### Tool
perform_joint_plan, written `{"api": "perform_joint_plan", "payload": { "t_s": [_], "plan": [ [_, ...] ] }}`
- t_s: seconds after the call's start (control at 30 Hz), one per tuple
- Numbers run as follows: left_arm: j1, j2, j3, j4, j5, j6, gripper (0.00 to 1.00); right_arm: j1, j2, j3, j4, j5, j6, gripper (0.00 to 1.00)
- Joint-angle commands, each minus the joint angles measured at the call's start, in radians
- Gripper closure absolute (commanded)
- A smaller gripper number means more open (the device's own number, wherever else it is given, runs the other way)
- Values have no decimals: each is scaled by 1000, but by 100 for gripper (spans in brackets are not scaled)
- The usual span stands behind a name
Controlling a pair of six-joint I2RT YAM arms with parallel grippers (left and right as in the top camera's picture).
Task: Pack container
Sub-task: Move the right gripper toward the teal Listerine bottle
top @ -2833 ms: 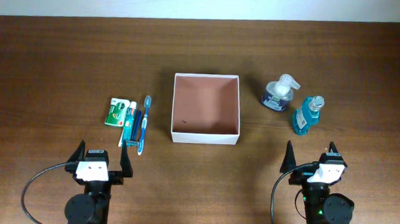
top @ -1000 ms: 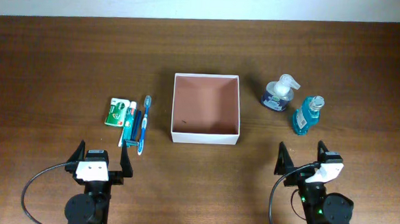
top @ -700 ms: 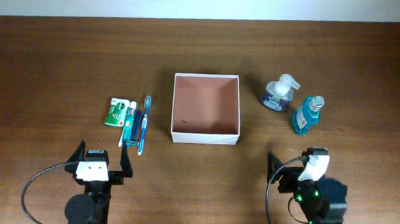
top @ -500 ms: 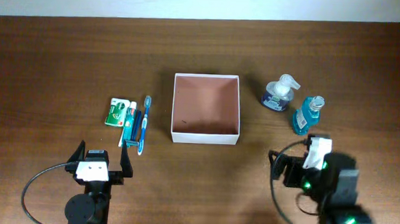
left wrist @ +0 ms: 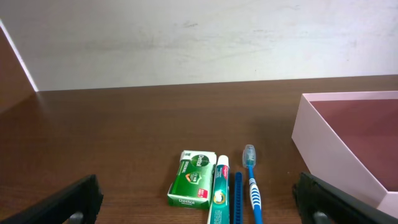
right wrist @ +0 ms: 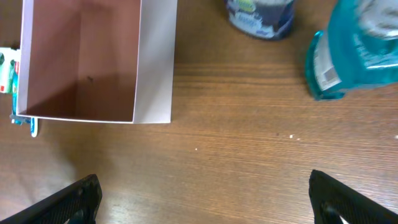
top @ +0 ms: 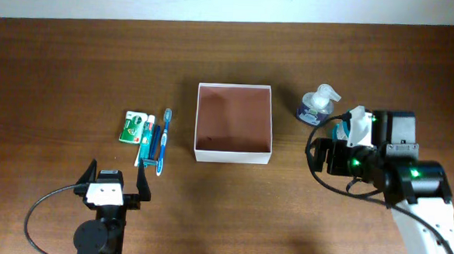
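Observation:
The container [top: 233, 154], a square white-walled box with a pinkish-brown inside, sits mid-table and is empty. It also shows in the left wrist view [left wrist: 324, 148] and the right wrist view [right wrist: 155, 62]. A clear pump soap bottle [top: 318, 105] stands right of it, with a blue bottle [right wrist: 357, 53] beside that, mostly hidden under my right arm in the overhead view. My right gripper [top: 324, 153] hovers open and empty above the table just in front of the bottles [right wrist: 205, 208]. My left gripper [top: 113, 185] rests open and empty near the front edge [left wrist: 196, 214].
Left of the container lie a green soap box [top: 133, 127], a toothpaste tube [top: 144, 142], a dark blue stick [left wrist: 237, 198] and a blue toothbrush [top: 164, 139], side by side ahead of my left gripper. A pale wall runs along the table's far edge.
My right arm has risen from its rest and swung forward and slightly left, over toward the two bottles; it now covers most of the blue bottle from above. The left arm has not moved.

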Motion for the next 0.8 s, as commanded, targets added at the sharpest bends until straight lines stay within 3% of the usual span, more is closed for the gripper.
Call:
{"api": "perform_joint_plan", "payload": {
  "t_s": [0.0,0.77],
  "plan": [
    [-4,-6,-8,0,11,16,1,-7,53,14,-13,-59,-10,2],
    [-4,-6,-8,0,11,16,1,-7,85,13,-54,-56,-34,2]
  ]
}}
